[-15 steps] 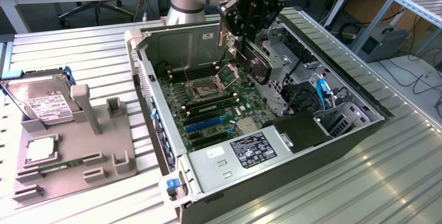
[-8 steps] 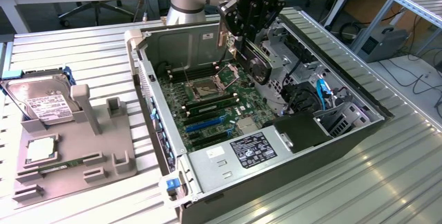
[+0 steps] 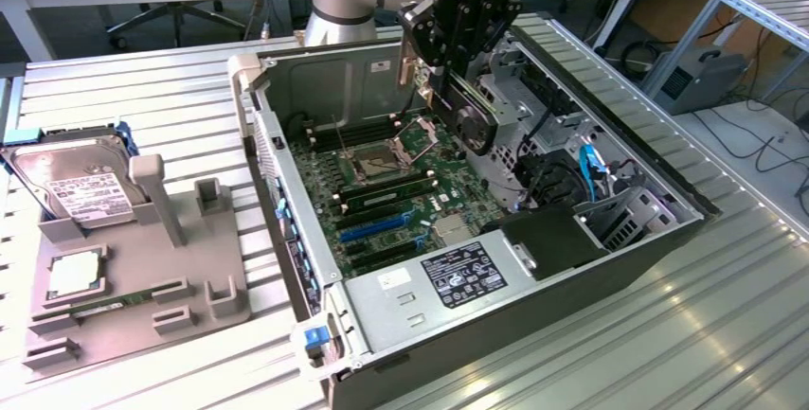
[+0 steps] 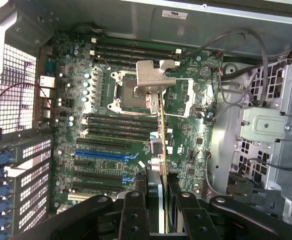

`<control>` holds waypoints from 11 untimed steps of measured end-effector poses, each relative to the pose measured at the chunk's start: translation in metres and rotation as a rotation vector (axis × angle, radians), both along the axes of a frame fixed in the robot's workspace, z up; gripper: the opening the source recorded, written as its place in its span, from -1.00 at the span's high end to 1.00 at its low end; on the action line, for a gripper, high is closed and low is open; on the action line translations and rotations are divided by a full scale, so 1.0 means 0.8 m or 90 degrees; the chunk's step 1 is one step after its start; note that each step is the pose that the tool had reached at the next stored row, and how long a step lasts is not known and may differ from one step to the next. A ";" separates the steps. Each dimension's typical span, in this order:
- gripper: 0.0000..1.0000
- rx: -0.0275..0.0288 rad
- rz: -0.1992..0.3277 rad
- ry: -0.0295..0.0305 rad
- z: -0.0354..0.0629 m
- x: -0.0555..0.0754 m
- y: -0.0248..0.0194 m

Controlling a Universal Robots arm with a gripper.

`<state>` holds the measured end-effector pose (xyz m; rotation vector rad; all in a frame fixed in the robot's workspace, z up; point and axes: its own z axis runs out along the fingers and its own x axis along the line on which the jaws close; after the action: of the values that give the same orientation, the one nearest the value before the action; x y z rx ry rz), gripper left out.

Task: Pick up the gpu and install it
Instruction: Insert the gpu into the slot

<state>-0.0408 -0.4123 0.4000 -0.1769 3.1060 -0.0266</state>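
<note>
The ribbed metal table [image 3: 152,88] bears an open computer case [image 3: 386,304] and a grey parts holder [image 3: 189,240].

The open computer case [image 3: 632,268] lies on the table [image 3: 721,344] in the middle of the frame. The board [image 3: 379,192] lies flat inside it, on its floor. In the upper middle of the frame the gripper [image 3: 439,74] hangs above the case. The gpu [image 3: 471,116] is pinched between its fingers and stands on edge over the board. A tray [image 3: 189,268] sits at the left of the frame, just beside the case. The hard drive [image 3: 76,187] leans in the tray's upper left part. A chip [image 3: 76,273] lies below it, and the memory stick [image 3: 120,301] lies just below the chip.
</note>
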 end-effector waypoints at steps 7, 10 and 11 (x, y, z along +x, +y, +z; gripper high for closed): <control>0.45 0.0000 0.002 0.0000 0.000 0.000 0.0000; 0.45 0.0000 0.003 0.0000 0.000 0.000 0.0000; 0.45 0.0000 0.004 0.0000 0.000 0.000 0.0000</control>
<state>-0.0408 -0.4123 0.3999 -0.1856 3.1055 -0.0265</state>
